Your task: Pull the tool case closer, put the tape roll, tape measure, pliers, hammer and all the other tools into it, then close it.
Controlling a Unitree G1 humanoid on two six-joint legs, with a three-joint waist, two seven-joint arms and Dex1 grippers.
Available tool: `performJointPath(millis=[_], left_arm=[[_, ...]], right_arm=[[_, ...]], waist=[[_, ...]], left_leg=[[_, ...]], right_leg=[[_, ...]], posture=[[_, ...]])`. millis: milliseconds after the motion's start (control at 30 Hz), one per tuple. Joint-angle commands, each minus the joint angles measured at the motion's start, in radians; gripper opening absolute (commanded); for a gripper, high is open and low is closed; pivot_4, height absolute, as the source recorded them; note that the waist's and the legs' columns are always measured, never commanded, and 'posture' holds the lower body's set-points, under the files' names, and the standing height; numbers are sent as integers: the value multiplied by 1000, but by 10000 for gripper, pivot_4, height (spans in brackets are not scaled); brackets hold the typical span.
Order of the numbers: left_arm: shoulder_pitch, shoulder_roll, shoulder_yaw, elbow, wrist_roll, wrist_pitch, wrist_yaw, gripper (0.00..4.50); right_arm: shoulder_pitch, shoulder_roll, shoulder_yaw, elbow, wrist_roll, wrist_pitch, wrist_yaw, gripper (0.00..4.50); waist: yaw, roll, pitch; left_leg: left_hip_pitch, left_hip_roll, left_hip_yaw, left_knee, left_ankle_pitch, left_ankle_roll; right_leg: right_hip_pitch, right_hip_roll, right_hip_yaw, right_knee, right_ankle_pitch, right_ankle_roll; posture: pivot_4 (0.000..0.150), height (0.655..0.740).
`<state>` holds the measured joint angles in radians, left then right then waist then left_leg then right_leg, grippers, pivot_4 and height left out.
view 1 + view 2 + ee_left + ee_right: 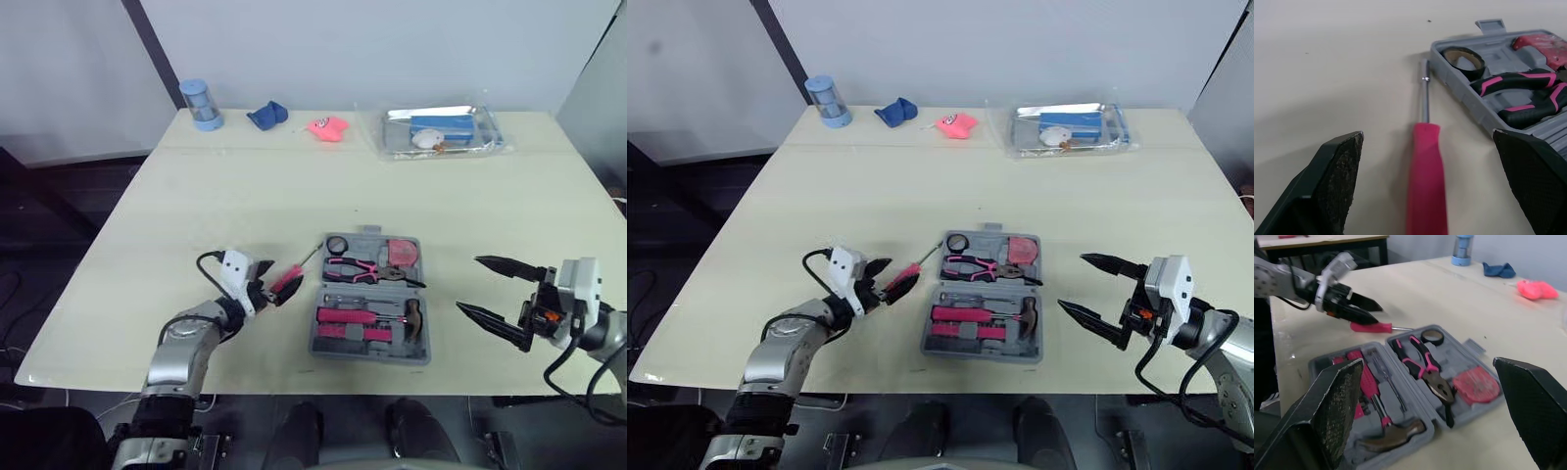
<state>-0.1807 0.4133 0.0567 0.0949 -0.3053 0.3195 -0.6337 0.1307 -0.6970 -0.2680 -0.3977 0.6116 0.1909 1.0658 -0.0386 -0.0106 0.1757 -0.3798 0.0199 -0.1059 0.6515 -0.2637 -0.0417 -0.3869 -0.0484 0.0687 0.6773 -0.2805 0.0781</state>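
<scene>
Left gripper [279, 282] spread, fingers either side of the pink screwdriver [1426, 171] handle, not touching. Screwdriver lies on table [294, 186] just left of the open tool case [370, 305]. Right gripper [468, 284] spread, right of case.

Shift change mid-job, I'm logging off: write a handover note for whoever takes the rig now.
Left end effector: open, straddling the pink screwdriver on the table beside the tool case.
Right end effector: open, right of the case, empty.
Done: case open and near; tape roll, tape measure, pliers, hammer inside.
To do: grasp and stow the screwdriver, close the case.
</scene>
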Motion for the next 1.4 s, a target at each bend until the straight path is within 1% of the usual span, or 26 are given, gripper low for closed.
performJointPath(millis=[33,333,633,867,967,1000,1033,1400], left_arm=[[-23,-7,-28,-39,15,52,22,45000],[-33,4,-50,-69,50,164,76,45000],[-65,-9,-65,-20,81,147,77,45000],[-81,-19,-66,7,93,168,80,45000],[-94,-18,-67,10,95,175,80,37377],[-99,-18,-68,8,95,179,78,32183],[-104,-18,-70,9,96,183,76,28358],[-131,-11,-80,-13,104,223,58,28358]], right_arm=[[2,-33,9,-46,11,-9,46,44616],[-9,-42,24,-53,9,-16,60,44616],[-5,-35,29,-58,15,-29,74,44616],[-6,-37,31,-52,11,-40,79,44616],[-3,-32,37,-50,6,-46,79,45000],[-2,-30,40,-50,4,-48,78,45000],[-2,-28,41,-50,2,-48,77,45000],[10,-24,47,-50,-5,-61,70,45000]], waist=[[0,0,0],[-1,0,0],[1,0,0],[3,0,0],[4,0,0],[4,0,0],[4,0,0],[4,0,0]], left_leg=[[0,0,0,0,0,0],[0,0,0,0,0,0],[0,0,0,0,0,0],[0,0,0,0,0,0],[0,0,0,0,0,0],[0,0,0,0,0,0],[0,0,0,0,0,0],[0,-1,-1,0,0,0]], right_leg=[[0,0,0,0,0,0],[0,0,0,0,0,0],[0,0,0,0,0,0],[0,0,0,0,0,0],[0,0,0,0,0,0],[0,0,0,0,0,0],[0,0,0,0,0,0],[0,0,0,0,0,0]], posture=[[1500,7400],[1500,7400],[1500,7400],[1500,7400],[1500,7400],[1500,7400],[1500,7400],[1500,7400]])
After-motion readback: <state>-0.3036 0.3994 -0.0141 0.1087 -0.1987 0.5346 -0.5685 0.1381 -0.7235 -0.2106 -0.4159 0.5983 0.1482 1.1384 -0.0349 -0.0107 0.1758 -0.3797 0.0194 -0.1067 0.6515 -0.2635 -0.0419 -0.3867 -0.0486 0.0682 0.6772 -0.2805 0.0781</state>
